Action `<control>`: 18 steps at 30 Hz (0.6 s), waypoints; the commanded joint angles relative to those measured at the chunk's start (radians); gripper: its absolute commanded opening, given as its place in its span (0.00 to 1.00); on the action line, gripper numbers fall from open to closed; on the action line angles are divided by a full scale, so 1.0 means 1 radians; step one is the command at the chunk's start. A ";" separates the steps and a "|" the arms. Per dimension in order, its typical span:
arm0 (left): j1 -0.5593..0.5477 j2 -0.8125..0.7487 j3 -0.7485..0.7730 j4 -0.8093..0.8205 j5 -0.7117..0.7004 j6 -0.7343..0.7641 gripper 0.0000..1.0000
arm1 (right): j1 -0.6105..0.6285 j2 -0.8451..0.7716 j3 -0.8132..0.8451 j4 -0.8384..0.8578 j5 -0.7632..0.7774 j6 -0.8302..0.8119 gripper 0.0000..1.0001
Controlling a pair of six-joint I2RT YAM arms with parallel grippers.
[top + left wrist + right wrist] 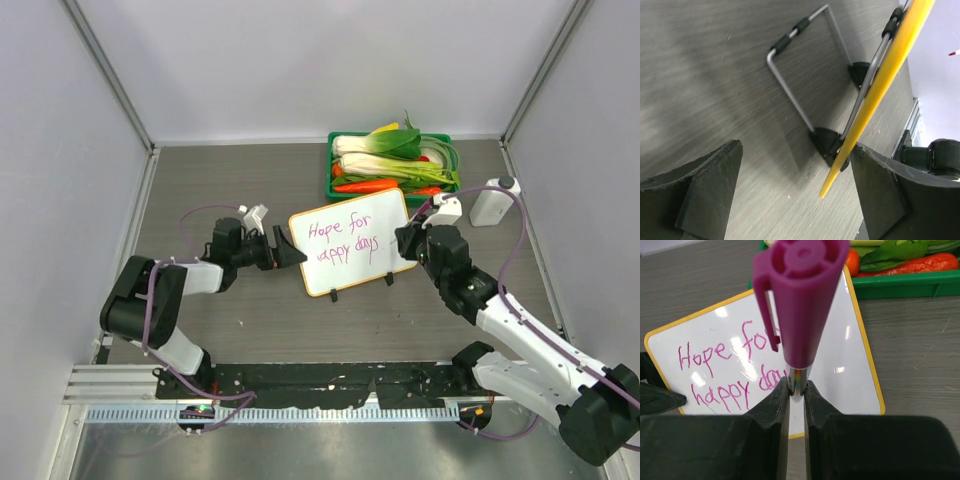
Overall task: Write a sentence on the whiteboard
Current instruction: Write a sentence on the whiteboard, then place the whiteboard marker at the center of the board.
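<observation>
The whiteboard (352, 243) stands tilted on its wire stand (790, 80) and black feet at mid-table. It carries the pink sentence (345, 238) "Hope for happy days" in two lines. My left gripper (290, 250) is open at the board's left edge. In the left wrist view the orange rim (885, 85) runs down between the wide-apart fingers, close to the right finger (890, 195). My right gripper (408, 240) sits at the board's right side, shut on a magenta marker (800, 300). The marker's capped end points at the right wrist camera, above the sentence (715, 370).
A green tray (332, 190) of vegetables sits behind the board. A small white bottle (493, 203) stands at the right, near the wall. Grey walls close in the table on three sides.
</observation>
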 commanded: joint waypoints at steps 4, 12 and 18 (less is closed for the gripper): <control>-0.004 -0.201 -0.044 -0.075 -0.104 0.008 1.00 | -0.002 -0.110 0.052 -0.216 -0.087 0.046 0.02; -0.004 -0.439 0.005 -0.308 -0.213 -0.010 1.00 | -0.002 -0.169 -0.002 -0.371 -0.201 0.164 0.02; -0.002 -0.531 0.139 -0.504 -0.210 -0.052 1.00 | -0.002 -0.235 -0.061 -0.452 -0.253 0.273 0.01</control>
